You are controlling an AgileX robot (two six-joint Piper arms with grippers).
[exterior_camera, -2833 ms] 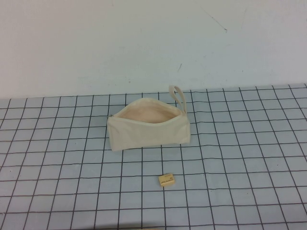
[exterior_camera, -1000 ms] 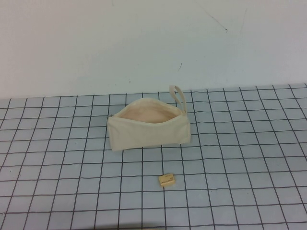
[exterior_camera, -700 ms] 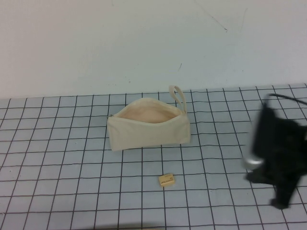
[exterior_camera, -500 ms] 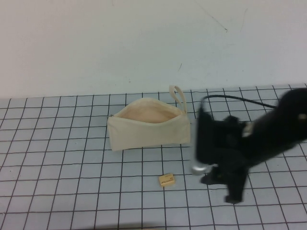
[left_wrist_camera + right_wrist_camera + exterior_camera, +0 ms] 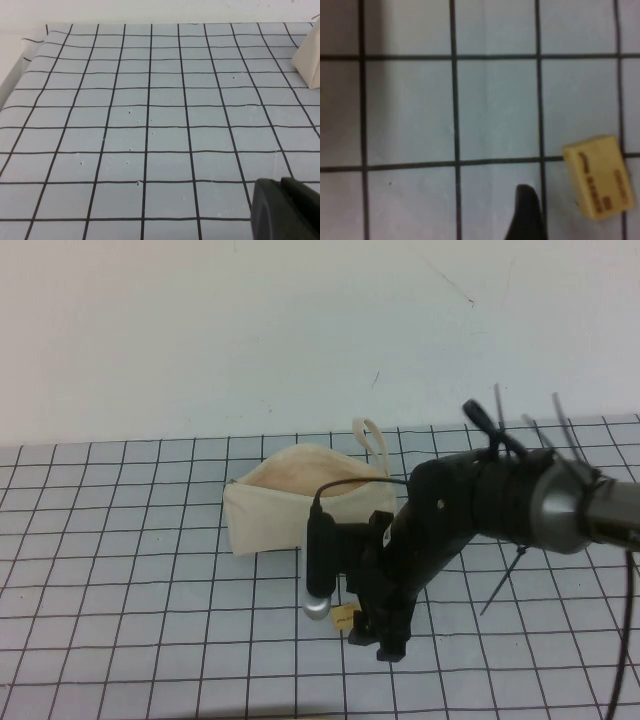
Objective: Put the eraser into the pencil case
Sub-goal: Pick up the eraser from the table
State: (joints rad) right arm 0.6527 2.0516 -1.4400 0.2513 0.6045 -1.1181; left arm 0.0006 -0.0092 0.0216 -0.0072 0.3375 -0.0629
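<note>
The eraser [image 5: 342, 617], a tiny pale yellow block with dark print, lies on the grid mat in front of the pencil case [image 5: 285, 510]. The case is a cream pouch, its mouth open and its loop strap at the far right end. My right gripper [image 5: 366, 632] points down right at the eraser and hides part of it. In the right wrist view the eraser [image 5: 600, 175] lies flat beside one dark fingertip [image 5: 527, 212]; the other finger is out of frame. My left gripper [image 5: 287, 210] is shut and empty, raised over the mat far from both; a corner of the case [image 5: 310, 60] shows there.
The blue-grey grid mat [image 5: 120, 590] covers the table, with a white wall [image 5: 200, 330] behind it. The right arm [image 5: 500, 505] and its cables stretch in from the right, over the mat beside the case's right end.
The right arm swept in from the right edge, leftwards across the mat, and its gripper now stands at the eraser. Eraser and pencil case have not moved.
</note>
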